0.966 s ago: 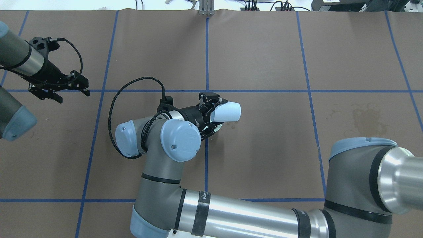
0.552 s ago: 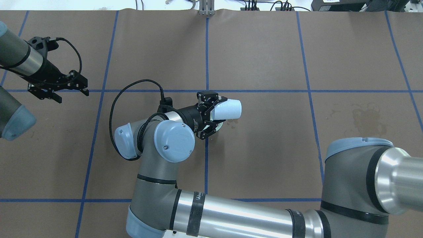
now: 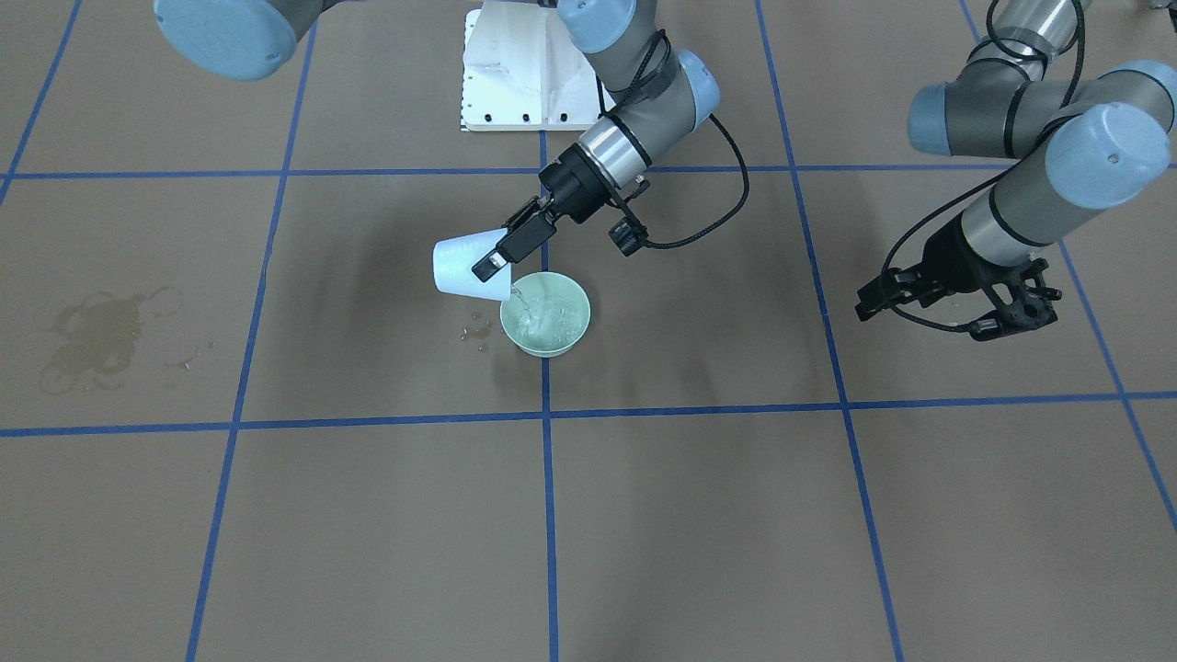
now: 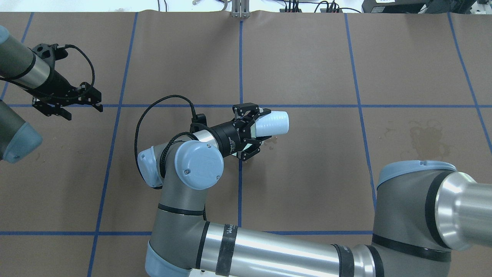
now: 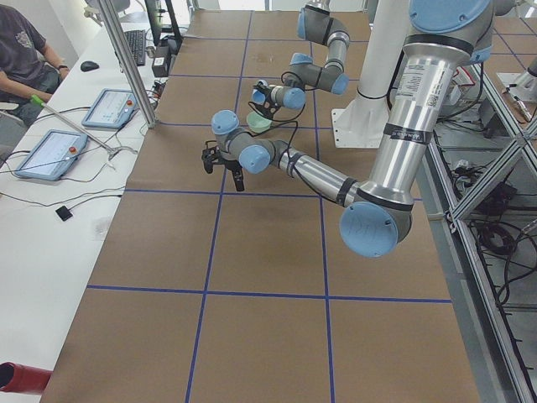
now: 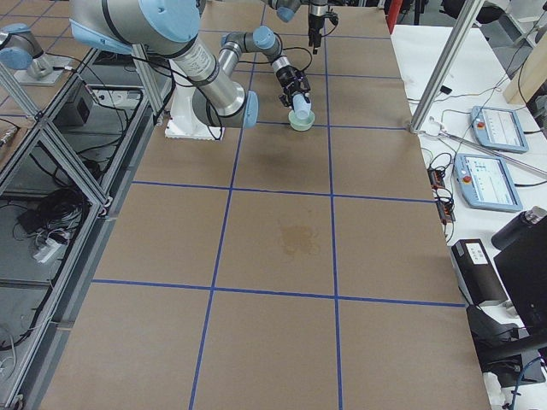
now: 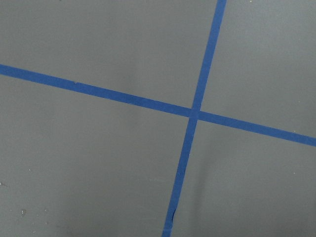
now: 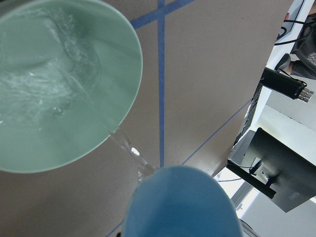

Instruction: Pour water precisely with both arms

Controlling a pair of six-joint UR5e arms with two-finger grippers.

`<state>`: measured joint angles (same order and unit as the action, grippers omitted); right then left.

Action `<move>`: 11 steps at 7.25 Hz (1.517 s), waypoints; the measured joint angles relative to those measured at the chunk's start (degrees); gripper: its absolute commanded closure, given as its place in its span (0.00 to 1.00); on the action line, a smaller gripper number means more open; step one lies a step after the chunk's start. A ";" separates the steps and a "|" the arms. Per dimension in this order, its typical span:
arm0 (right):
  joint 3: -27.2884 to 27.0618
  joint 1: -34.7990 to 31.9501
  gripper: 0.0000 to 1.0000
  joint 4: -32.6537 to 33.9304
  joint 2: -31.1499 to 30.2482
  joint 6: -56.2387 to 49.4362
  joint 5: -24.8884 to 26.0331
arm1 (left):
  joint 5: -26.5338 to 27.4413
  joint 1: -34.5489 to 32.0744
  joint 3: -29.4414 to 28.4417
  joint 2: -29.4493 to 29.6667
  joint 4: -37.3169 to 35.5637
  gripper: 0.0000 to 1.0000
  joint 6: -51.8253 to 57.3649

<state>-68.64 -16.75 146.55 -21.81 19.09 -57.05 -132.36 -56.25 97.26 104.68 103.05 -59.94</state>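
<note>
My right gripper (image 3: 492,262) is shut on a pale blue cup (image 3: 464,267), tipped on its side with its mouth over a green bowl (image 3: 579,308). A thin stream of water (image 3: 517,296) runs from the cup's lip into the bowl. The right wrist view shows the stream (image 8: 128,148) leaving the cup (image 8: 180,202) and rippling water (image 8: 44,84) in the bowl (image 8: 133,74). From overhead the right gripper (image 4: 253,129) and cup (image 4: 273,123) hide the bowl. My left gripper (image 4: 86,113) hangs open and empty, far to the left over a blue tape crossing (image 7: 193,112).
A few spilled drops (image 3: 476,331) lie beside the bowl. A dried stain (image 3: 101,331) marks the brown cover on the right arm's side. The white pedestal (image 3: 524,74) stands behind the bowl. A person (image 5: 21,50) sits at a side table with tablets (image 5: 50,153).
The right gripper has carried the cup a little to the right and farther away, rolling it more. The left arm has hardly moved.
</note>
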 measured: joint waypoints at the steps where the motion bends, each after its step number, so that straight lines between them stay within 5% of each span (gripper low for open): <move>1: 0.00 -0.02 1.00 0.71 -0.01 0.04 0.74 | 0.00 0.00 -0.19 0.00 0.05 0.01 0.00; 5: -0.28 0.07 1.00 -0.34 -0.23 2.39 1.13 | 0.00 0.00 -0.78 0.05 0.30 0.00 0.00; 7: -2.21 -0.16 1.00 -7.15 -1.13 6.94 0.70 | 0.00 0.00 -0.63 0.23 0.36 0.00 0.00; 9: -12.54 -2.57 1.00 -16.76 -8.66 12.79 -3.47 | 0.06 0.01 -0.35 0.56 0.32 0.00 -0.02; 11: -27.08 -7.80 1.00 -29.64 -21.22 18.74 -12.90 | 0.11 0.18 0.41 1.12 0.29 0.00 -0.38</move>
<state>-95.72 -24.56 116.91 -43.03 37.83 -69.95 -132.26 -56.07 97.67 105.79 103.34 -60.32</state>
